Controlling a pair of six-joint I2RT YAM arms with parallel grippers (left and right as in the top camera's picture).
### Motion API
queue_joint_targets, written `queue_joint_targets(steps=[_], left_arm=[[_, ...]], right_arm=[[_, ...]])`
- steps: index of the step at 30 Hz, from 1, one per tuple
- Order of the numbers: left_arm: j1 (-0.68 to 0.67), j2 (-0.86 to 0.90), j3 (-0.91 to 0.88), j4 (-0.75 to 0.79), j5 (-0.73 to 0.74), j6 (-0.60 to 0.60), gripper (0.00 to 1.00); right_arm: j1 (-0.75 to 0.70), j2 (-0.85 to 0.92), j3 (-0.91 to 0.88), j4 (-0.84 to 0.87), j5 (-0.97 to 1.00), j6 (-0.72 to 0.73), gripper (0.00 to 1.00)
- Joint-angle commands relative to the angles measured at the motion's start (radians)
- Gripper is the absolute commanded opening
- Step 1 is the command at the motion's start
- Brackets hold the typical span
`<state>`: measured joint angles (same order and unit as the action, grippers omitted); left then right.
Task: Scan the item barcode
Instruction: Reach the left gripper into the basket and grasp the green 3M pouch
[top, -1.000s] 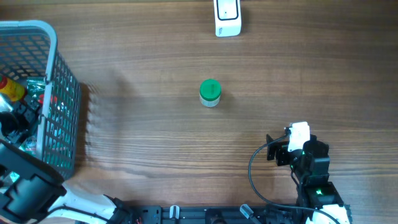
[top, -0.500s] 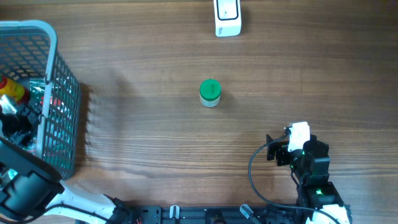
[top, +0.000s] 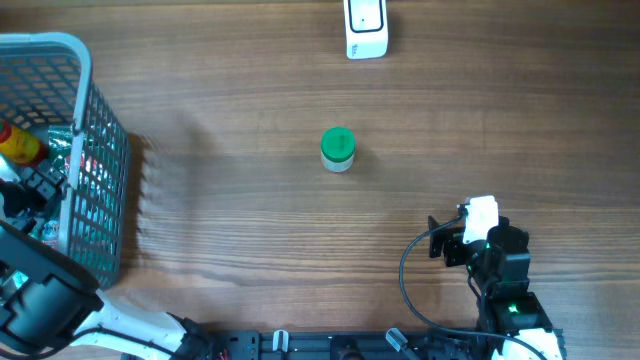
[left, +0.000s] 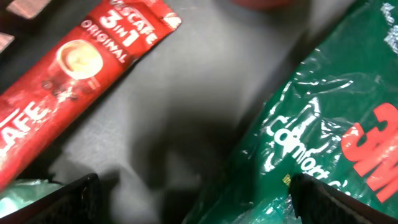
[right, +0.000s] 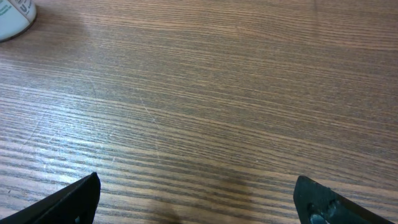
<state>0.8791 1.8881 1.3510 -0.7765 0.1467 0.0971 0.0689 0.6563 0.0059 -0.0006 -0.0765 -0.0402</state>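
Wooden table (top: 250, 80): left claw (left: 199, 202) gapes inside basket (top: 100, 180)

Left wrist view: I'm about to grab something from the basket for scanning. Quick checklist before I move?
1. Left gripper open: ok.
2. Items beneath it, red coffee sachet and green packet: ok.
3. One item centred in its jaws: not ok, the gap falls between them.
4. Barcode in sight: not ok.
5. Scanner unobstructed on the table: ok.
6. Right gripper open, empty: ok.
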Motion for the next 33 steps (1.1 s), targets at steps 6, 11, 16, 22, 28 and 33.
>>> queue_joint_targets(steps=[6, 11, 16, 22, 28, 33], left_arm=[[0.000, 0.123, -0.011, -0.063, 0.239, 0.061, 0.26], [0.002, 0.051, 0.075, -0.146, 0.254, 0.052, 0.04], [0.002, -0.094, 0.272, -0.266, 0.254, -0.028, 0.04], [0.001, -0.370, 0.319, -0.295, 0.284, -0.141, 0.04], [-0.051, -0.614, 0.319, -0.324, 0.342, -0.240, 0.04], [-0.220, -0.768, 0.319, -0.315, 0.362, -0.275, 0.04]], right_arm=[[0.004, -0.004, -0.001, 0.002, 0.010, -0.010, 1.00], [0.004, -0.004, -0.001, 0.002, 0.010, -0.010, 1.00], [0.004, -0.004, -0.001, 0.002, 0.010, -0.011, 1.00], [0.004, -0.004, -0.001, 0.002, 0.010, -0.010, 1.00], [0.004, -0.004, -0.001, 0.002, 0.010, -0.010, 1.00], [0.004, -0.004, -0.001, 0.002, 0.010, -0.010, 1.00]])
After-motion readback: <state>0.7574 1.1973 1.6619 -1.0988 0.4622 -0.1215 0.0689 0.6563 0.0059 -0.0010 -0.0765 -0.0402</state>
